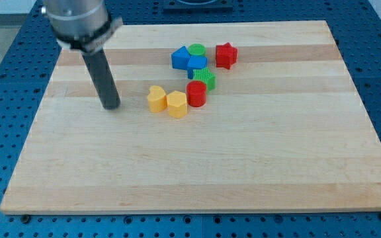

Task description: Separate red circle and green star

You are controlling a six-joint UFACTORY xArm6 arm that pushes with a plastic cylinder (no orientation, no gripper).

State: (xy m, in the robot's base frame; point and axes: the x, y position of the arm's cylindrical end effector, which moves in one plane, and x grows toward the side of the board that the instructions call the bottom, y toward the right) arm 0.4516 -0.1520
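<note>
While my tip (112, 106) rested on the table (197, 172), no jaws showed. Well to the view's right, the red circle (196, 94) touched the green star (206, 78)

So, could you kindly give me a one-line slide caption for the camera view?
My tip rests left of the block cluster, apart from it, where the red circle touches the green star.

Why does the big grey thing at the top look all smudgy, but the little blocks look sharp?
In the camera view, the grey arm housing is smeared, probably motion blur; my tip on the dark rod looks fairly crisp, left of the yellow blocks. The red circle block and green star block are sharp, touching. Lighting is soft and even on the wooden board, with only faint shadows and no glare.
</note>
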